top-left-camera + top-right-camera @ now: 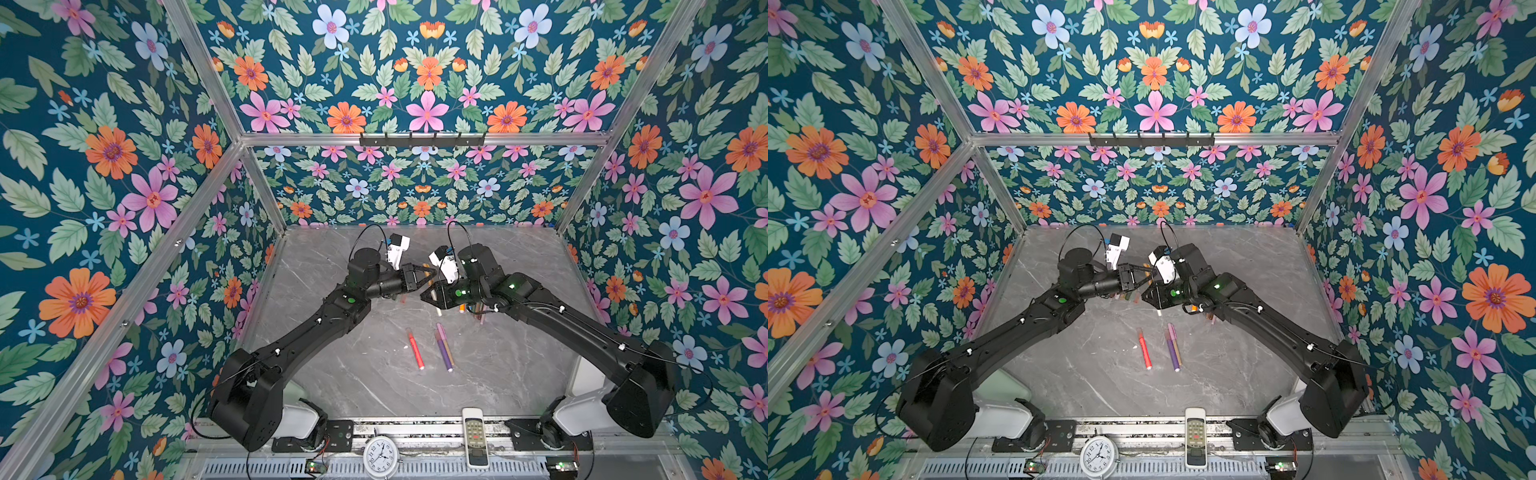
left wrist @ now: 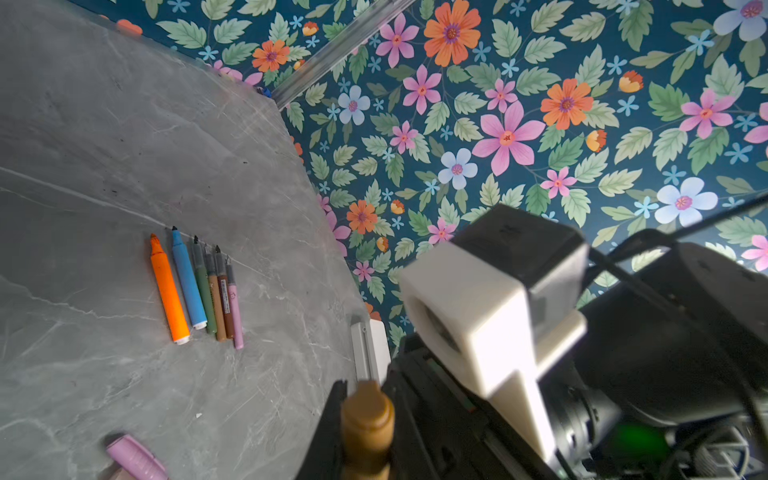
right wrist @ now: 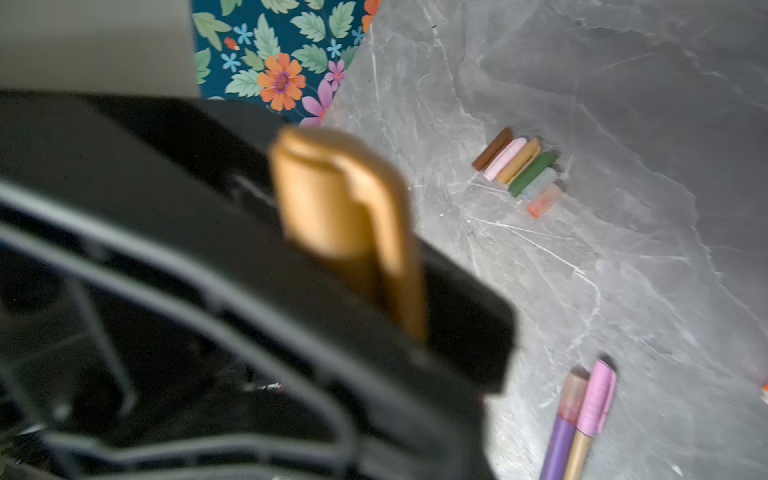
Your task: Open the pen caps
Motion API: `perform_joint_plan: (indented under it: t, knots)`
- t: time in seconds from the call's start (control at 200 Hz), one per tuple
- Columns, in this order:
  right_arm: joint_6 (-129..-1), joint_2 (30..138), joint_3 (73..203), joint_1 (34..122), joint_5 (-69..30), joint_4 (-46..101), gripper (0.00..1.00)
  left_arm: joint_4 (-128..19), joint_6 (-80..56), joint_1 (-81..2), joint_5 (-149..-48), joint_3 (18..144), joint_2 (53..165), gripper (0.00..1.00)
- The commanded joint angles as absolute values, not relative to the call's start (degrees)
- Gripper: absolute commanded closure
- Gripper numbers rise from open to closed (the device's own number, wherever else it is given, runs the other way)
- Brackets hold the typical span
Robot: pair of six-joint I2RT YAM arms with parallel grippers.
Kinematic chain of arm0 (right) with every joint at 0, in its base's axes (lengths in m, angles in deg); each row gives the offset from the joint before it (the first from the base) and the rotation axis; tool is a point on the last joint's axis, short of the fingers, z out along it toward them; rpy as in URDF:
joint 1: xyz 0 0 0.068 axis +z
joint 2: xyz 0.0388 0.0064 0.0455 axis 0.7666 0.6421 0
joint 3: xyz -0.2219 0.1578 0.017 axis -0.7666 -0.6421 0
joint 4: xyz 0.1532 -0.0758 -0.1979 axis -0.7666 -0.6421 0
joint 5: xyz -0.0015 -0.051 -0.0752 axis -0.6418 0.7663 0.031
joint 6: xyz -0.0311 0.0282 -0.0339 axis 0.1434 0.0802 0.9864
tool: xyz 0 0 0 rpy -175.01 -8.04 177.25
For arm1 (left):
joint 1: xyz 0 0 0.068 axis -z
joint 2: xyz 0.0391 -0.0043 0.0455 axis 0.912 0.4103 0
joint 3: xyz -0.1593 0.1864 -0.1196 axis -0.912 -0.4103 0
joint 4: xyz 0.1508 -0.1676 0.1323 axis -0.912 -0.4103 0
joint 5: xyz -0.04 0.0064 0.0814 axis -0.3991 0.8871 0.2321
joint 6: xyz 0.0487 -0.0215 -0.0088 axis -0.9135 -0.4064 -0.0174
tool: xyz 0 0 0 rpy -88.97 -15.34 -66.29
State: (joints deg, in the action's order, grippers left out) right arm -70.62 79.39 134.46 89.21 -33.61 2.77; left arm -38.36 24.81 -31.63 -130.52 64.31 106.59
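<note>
Above the middle of the table, my left gripper [image 1: 430, 274] and my right gripper [image 1: 424, 294] meet on one tan pen [image 1: 436, 306]. The left gripper [image 2: 366, 384] is shut on its tan cap [image 2: 368, 419]. The right is closing on the body, and the left gripper hides its jaws in the right wrist view. The cap end [image 3: 340, 195] sticks out past the left fingers. Several loose pen caps [image 3: 519, 166] lie in a row. Several uncapped pens [image 2: 195, 286] lie side by side. A red pen [image 1: 415, 348] and a purple pen [image 1: 444, 354] lie capped.
A tan pen with a pink cap [image 3: 594, 403] lies against the purple one. A white remote [image 1: 474, 436] and a round clock [image 1: 380, 455] sit at the front rail. Flowered walls and an aluminium frame [image 1: 419, 139] enclose the grey marble table [image 1: 353, 374].
</note>
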Motion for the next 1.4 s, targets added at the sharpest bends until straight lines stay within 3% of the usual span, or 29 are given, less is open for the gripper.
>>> perform_joint_plan:
  t: [0.0,0.165,0.255,0.495,0.635,0.895,1.045,1.4]
  knots:
    - [-71.99,78.24,131.78,89.4,-33.81,4.02,1.0,-36.65,24.18,-32.77,-133.71,66.84,108.25,1.0]
    - [-79.94,67.46,113.35,95.74,-29.99,13.11,1.0,-57.38,11.99,-48.09,-133.85,90.21,119.97,1.0]
    - [-83.36,61.2,106.79,96.05,-29.59,14.25,1.0,-62.45,10.18,-51.4,-132.51,98.25,124.08,1.0]
    - [-81.43,55.02,107.0,91.99,-27.18,8.26,1.0,-54.5,11.65,-47.51,-130.05,83.35,120.52,1.0]
    - [-80.93,54.75,107.22,89.71,-27.08,7.02,1.0,-61.16,3.71,-47.58,-123.86,79.13,118.86,1.0]
    - [-78.86,53.57,105.96,85.49,-25.11,2.78,1.0,-74.45,-11.71,-47.5,-99.33,78.43,122.46,1.0]
    - [-77.84,52.43,101.62,82.31,-23.72,3.15,1.0,-77.58,-13.74,-47.53,-91.45,80.81,126.73,1.0]
    - [-78.2,44.45,90.04,80.95,-21.15,5.94,1.0,-82.38,-15.57,-48.52,-92.68,89.27,140.46,1.0]
